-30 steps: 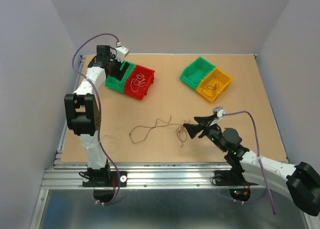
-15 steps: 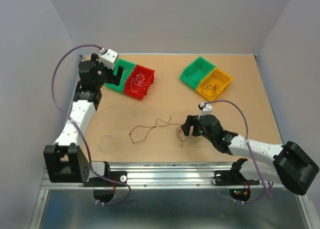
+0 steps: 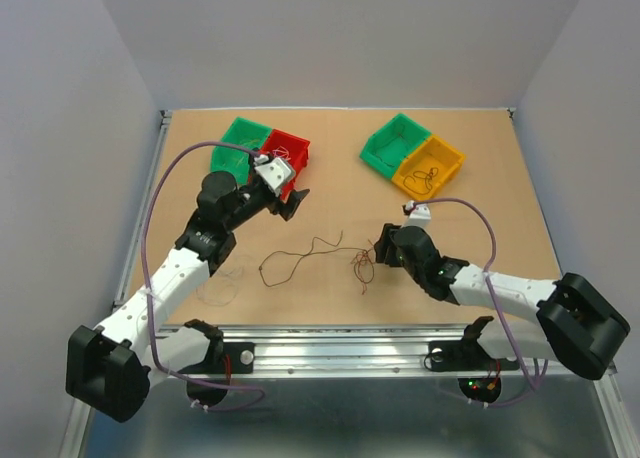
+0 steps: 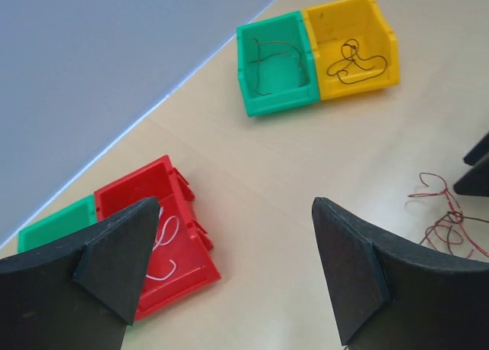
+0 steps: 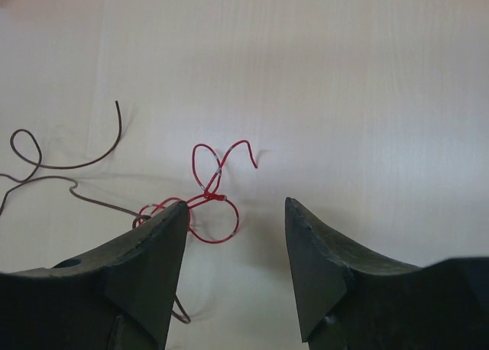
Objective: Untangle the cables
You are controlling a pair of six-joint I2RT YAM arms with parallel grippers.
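Swung left black two-finger gripper from far red and green plastic bins toward mid-table; dropped right black gripper low over thin red curly wire clump, mid-table, meeting long brown wire. Left wrist: spread wide, empty. Right wrist: partly spread, straddling red knot, pinching nothing. Risks nipping brown too, tightening tangle, or slipping off.

Two pairs of bins are parked on a tan wooden tabletop: a green plastic bin touching a red plastic bin back left, a second green plastic bin against a yellow plastic bin back right.
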